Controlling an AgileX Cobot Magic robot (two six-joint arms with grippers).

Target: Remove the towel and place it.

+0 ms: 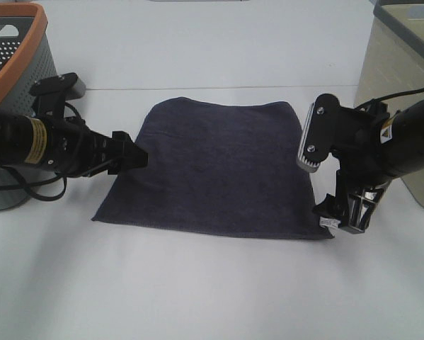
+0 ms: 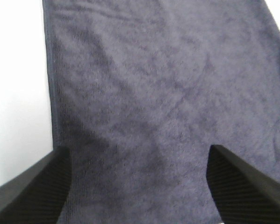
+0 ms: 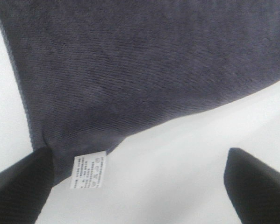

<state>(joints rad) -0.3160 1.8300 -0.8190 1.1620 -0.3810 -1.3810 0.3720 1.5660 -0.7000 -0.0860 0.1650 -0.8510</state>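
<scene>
White tabletop: towel laid out, two grippers at its edges

Surface: plain white table (image 1: 212,297), lit evenly, bare at the front.

Item 1, towel (image 1: 215,170): dark charcoal terry, approx. square, lying flat mid-table. Hems stitched. Far edge slightly rounded, front edge straight. Small white tag (image 3: 88,169) w/ printed text at the front corner on the robot's right.

Item 2, left gripper (image 1: 134,159): at towel's left edge, approx. halfway along it, arm coming in low from the left. Fingers (image 2: 32,191) spread wide, nothing held. Wrist cam shows cloth filling the gap btwn them, hem and white table beside one finger. Contact w/ cloth: cannot tell.

Item 3, right gripper (image 1: 346,212): pointing down at the tagged corner. Fingers (image 3: 18,186) spread wide, nothing held. One finger at the corner just beside the tag, the other over bare table. Contact: cannot tell.

Item 4, grey perforated basket (image 1: 13,42), orange rim: far left, behind left arm.

Item 5, beige bin (image 1: 403,64), grey rim: far right, behind right arm.
</scene>
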